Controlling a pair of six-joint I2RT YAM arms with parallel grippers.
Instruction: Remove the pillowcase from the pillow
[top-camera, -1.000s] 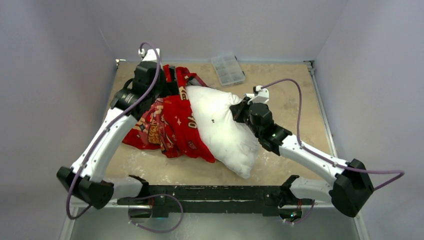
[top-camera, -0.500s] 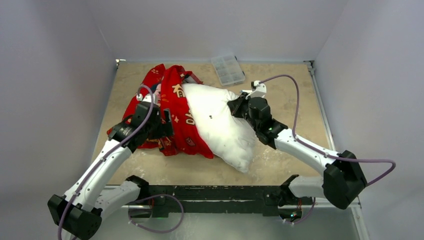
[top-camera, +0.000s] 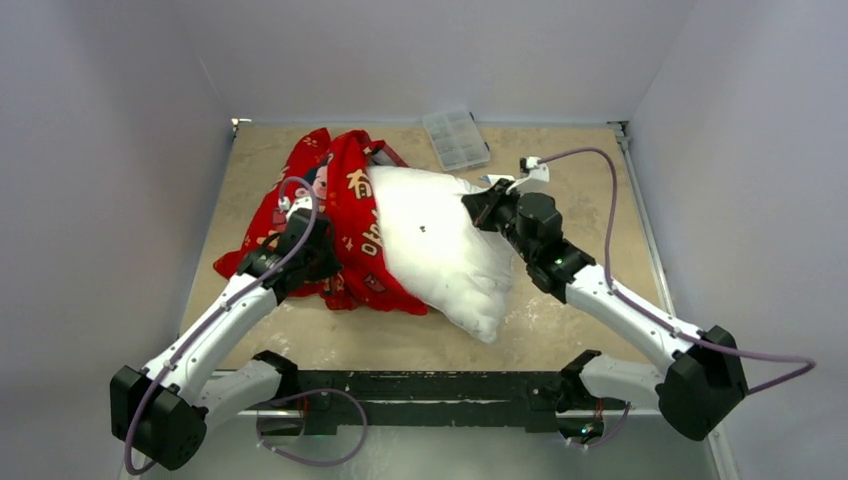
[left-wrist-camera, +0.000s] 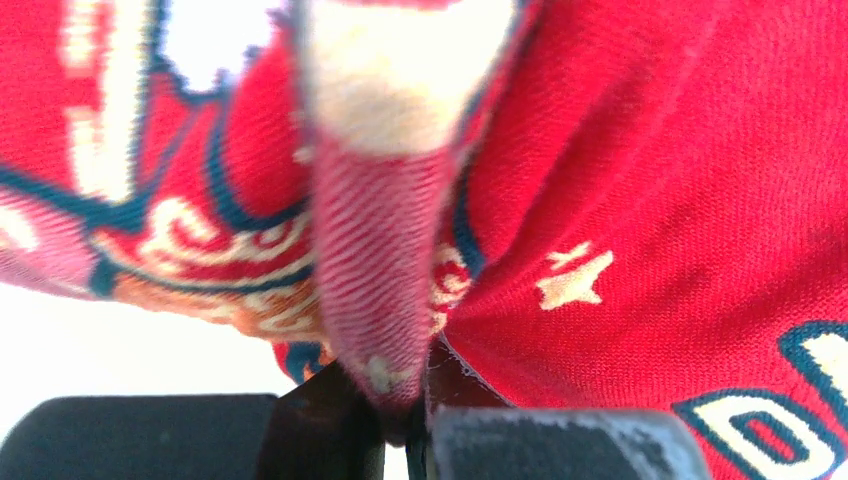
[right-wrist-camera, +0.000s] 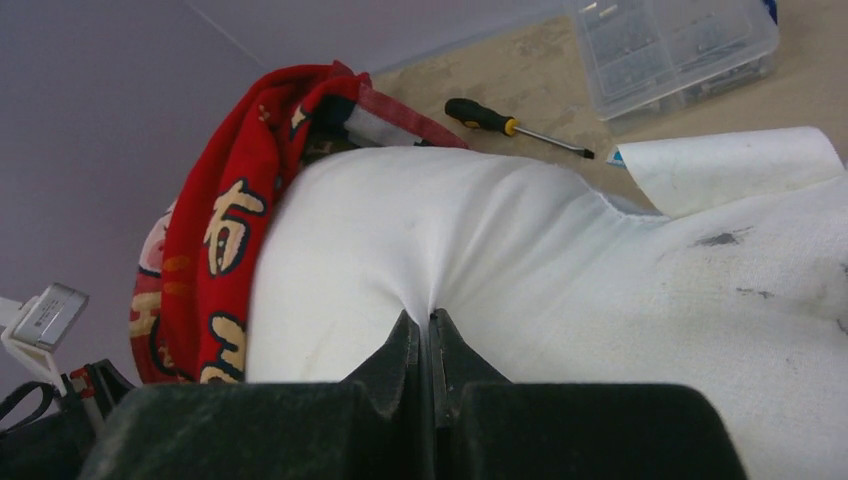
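The pillow (top-camera: 440, 255) lay slantwise across the middle of the desk (top-camera: 330, 338), one corner toward the near edge. Its far-left end was covered by the pillowcase (top-camera: 345, 215), bunched in red folds toward the far-left corner. Most of the white cushion was bare, so the job looked well past halfway.

The left end effector (left-wrist-camera: 405, 400) was pressed together on a narrow upright fold of the red cloth. The right end effector (right-wrist-camera: 430, 345) was shut on a small pucker of white fabric at the pillow's right side, acting as the anchor.

Both holds were thin, which looked like the main risk. If the white pucker slipped out, a pull from the left would probably drag pillow and cover together toward the left edge. The red fold could likewise slide free, leaving the cover where it was. The bunched fabric might also catch on the plump far corner. A screwdriver (right-wrist-camera: 515, 127) and a clear compartment box (top-camera: 455, 138) sat near the far edge, close enough that swinging cloth could sweep them.
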